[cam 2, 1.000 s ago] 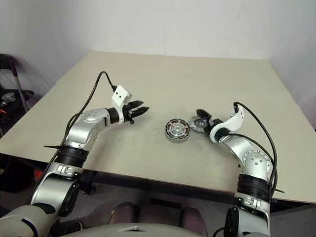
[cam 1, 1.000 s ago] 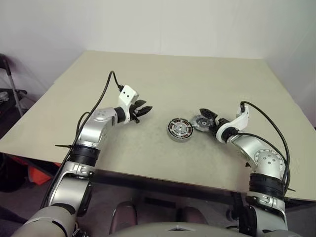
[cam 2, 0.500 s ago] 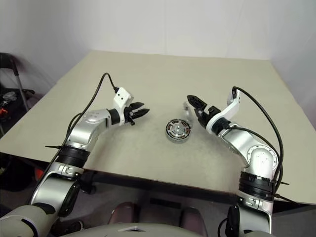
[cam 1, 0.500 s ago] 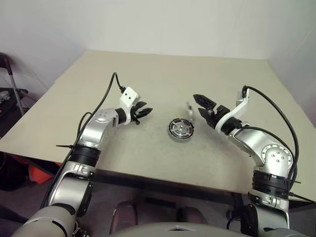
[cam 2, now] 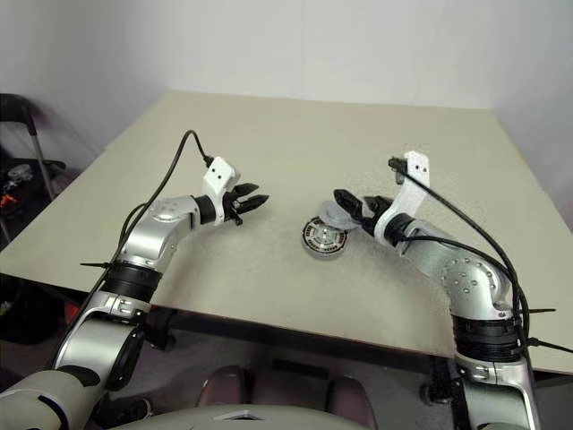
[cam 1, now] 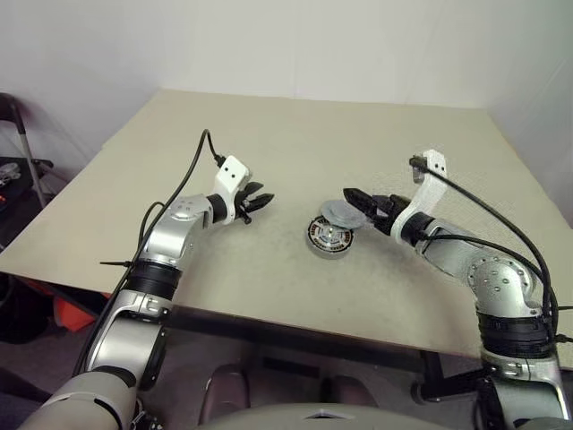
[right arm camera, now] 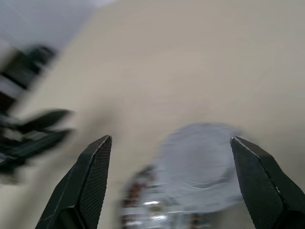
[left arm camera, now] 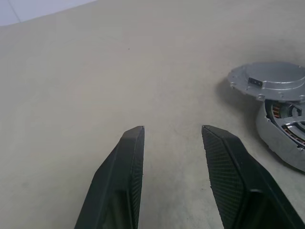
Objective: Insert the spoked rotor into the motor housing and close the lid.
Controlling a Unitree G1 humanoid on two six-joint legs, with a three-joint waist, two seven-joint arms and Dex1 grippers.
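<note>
Right wrist view: lid (right arm camera: 198, 164) betw. open end effector (right arm camera: 183, 143) fingers, over housing (cam 1: 329, 238).

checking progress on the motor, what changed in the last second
The right claw lifted the lid off the table beside the motor housing and now has it flat over the housing's edge. Housing and left claw stayed put.

The motor housing (cam 1: 329, 238) is seen standing flat on the bench, a short grey cylinder with copper-brown windings ringed around a silver hub. A pale grey round disc (cam 1: 340, 212) with small bolts along its rim is seen level over the housing's far edge; whether it is touching cannot be told.
</note>
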